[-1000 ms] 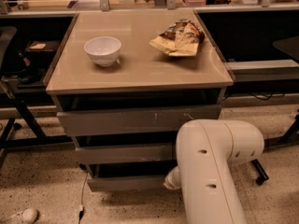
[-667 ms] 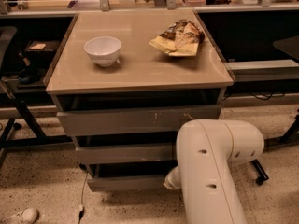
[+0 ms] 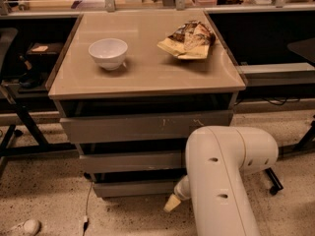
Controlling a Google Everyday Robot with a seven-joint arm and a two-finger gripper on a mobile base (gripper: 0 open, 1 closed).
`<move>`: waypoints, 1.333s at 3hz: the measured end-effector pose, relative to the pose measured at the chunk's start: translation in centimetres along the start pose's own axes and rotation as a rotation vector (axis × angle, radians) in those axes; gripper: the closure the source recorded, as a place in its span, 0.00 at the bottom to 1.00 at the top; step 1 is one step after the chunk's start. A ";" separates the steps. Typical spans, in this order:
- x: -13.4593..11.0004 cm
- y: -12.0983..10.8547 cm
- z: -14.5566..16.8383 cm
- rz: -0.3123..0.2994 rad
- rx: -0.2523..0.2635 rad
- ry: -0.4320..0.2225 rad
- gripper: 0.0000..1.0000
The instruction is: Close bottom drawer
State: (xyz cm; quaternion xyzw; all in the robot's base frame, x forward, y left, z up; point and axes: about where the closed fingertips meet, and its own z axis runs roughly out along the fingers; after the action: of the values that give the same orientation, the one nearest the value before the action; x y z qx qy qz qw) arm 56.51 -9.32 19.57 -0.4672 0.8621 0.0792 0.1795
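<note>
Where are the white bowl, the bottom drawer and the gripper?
white bowl (image 3: pixel 108 57): camera view, its outer wall.
bottom drawer (image 3: pixel 133 188): camera view, its front panel.
gripper (image 3: pixel 172 203): camera view, its tip, beside the bottom drawer's front.

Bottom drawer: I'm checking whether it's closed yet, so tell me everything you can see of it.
The bottom drawer is the lowest of three: a plain, flat grey-beige front with no handle visible, sitting level just above the floor. A dark gap runs along its top edge. Its right end is hidden behind the arm. The gripper sits low at the front's right part; whether it touches cannot be told.
</note>
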 end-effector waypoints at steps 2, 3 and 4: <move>2.5 0.9 -2.9 0.091 0.015 -0.002 0.00; 2.9 -2.6 -10.0 0.289 0.164 -0.044 0.00; -1.3 -5.4 -17.4 0.395 0.324 -0.144 0.00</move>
State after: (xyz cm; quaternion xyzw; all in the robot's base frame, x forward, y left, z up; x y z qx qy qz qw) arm 57.57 -16.58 36.32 -0.2483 0.9230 0.0065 0.2939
